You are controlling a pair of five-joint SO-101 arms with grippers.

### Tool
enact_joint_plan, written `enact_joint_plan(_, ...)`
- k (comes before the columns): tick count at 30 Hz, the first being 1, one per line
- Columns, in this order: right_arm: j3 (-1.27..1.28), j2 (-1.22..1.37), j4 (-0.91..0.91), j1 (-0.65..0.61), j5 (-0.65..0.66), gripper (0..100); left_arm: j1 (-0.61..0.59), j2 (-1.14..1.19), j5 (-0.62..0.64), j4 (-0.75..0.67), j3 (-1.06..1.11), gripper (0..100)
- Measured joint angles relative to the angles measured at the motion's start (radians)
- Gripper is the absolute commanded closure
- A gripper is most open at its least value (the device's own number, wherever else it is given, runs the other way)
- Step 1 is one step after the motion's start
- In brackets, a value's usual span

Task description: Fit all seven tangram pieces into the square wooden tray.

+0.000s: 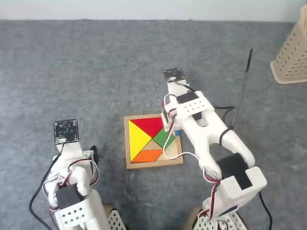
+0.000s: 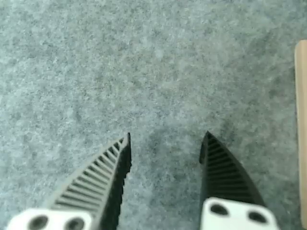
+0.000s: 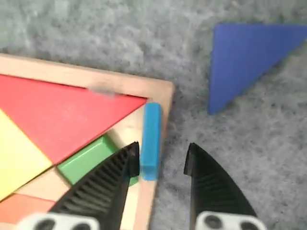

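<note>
The square wooden tray [image 1: 153, 164] lies mid-table holding a red triangle [image 1: 149, 125], a yellow triangle [image 1: 137, 139], a green square [image 1: 163, 138], an orange piece [image 1: 147, 155] and gaps of bare pale wood. My right gripper [image 1: 172, 127] hangs over the tray's right rim. In the right wrist view it [image 3: 163, 145] is open, and a small blue piece [image 3: 151, 139] stands on edge on the tray rim [image 3: 96, 79] against one finger. A large blue triangle [image 3: 249, 55] lies on the carpet beyond the tray. My left gripper [image 2: 167, 135] is open over bare carpet.
Grey carpet covers the table. A pale perforated basket [image 1: 290, 52] stands at the back right, with a thin black rod [image 1: 247, 62] next to the right arm. The tray's edge [image 2: 301, 120] shows beside the left gripper [image 1: 93, 152], which sits at the front left.
</note>
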Motion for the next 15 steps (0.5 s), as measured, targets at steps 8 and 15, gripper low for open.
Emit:
enact_joint_plan(8, 0.0, 0.0, 0.0, -0.063, 0.034, 84.2, 0.0, 0.0, 0.0, 0.0, 0.0, 77)
enact_joint_plan(15, 0.0, 0.0, 0.0, -0.072, 0.037, 84.2, 0.0, 0.0, 0.0, 0.0, 0.0, 77)
